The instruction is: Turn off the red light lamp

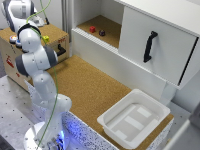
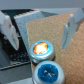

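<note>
Red-orange lit red light lamp (image 2: 41, 48) sits under the spread-open gripper (image 2: 40, 31); press straight down, avoiding the blue light (image 2: 48, 73).

My fingers (image 2: 74, 25) stand wide apart above the red lamp (image 2: 41, 48), open air between them. The blue lamp (image 2: 47, 72) sits just beside it, crowding that side; cork board (image 2: 70, 60) lies bare.
</note>
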You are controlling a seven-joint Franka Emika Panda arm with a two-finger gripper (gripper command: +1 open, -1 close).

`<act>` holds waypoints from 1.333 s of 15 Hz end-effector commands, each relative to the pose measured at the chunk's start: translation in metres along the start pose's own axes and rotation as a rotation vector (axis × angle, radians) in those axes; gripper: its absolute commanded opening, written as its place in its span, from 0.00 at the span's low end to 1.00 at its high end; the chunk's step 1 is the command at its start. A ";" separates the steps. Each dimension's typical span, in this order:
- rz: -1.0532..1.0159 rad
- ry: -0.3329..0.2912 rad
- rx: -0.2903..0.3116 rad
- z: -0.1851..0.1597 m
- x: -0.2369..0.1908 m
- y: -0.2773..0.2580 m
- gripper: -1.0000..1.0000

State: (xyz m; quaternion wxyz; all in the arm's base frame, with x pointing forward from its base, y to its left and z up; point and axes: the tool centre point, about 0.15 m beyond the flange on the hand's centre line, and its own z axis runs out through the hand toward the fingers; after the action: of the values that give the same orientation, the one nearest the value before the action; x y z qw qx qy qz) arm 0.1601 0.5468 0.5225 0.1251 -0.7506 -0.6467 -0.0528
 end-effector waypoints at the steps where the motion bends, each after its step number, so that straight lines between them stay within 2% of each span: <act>1: -0.089 -0.209 -0.034 0.011 0.050 -0.009 0.00; 5: -0.108 -0.232 -0.054 0.027 0.054 -0.010 0.00; 7: -0.086 -0.226 -0.006 0.037 0.054 -0.006 0.00; 14: -0.072 -0.174 0.034 0.056 0.065 -0.008 0.00; 16: -0.074 -0.178 0.025 0.058 0.067 -0.006 0.00; 20: -0.049 -0.179 0.049 0.075 0.070 -0.002 0.00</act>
State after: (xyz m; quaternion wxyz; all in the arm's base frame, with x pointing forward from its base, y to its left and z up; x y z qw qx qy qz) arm 0.1486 0.5954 0.4765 0.1240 -0.7225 -0.6797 -0.0249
